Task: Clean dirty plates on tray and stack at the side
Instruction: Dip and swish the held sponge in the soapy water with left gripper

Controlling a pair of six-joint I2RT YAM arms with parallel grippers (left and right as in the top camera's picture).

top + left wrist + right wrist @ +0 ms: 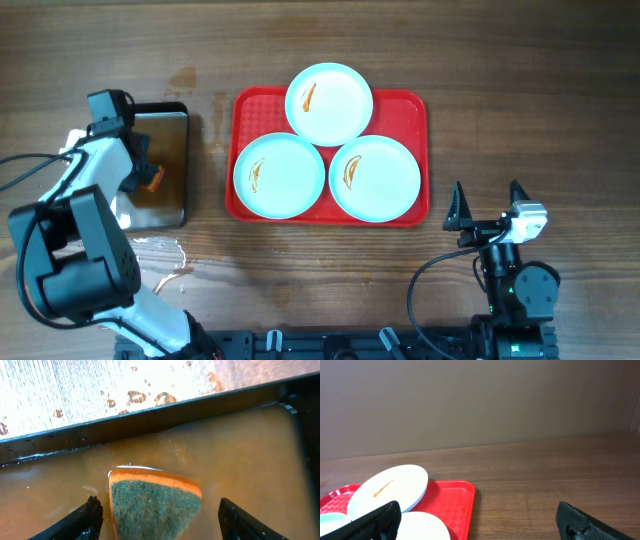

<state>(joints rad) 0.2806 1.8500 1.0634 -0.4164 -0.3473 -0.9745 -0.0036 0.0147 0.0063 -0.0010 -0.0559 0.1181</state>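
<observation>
Three pale plates sit on the red tray (pixel 410 105), each with an orange-brown smear: one at the back (pixel 329 104), one front left (pixel 279 176), one front right (pixel 375 178). My left gripper (pixel 145 178) is open over the dark metal pan (pixel 165 125). In the left wrist view its fingers (pixel 157 520) straddle an orange sponge with a green scouring face (pixel 152 502) lying in brownish water, not closed on it. My right gripper (pixel 488 210) is open and empty, right of the tray near the front; its view shows the back plate (pixel 387 487) and tray corner (pixel 457 497).
Water droplets and a wet patch (pixel 170 262) lie on the wooden table in front of the pan. The pan's rim (pixel 150 415) crosses the left wrist view, with wet table beyond it. A plain wall stands behind the table in the right wrist view.
</observation>
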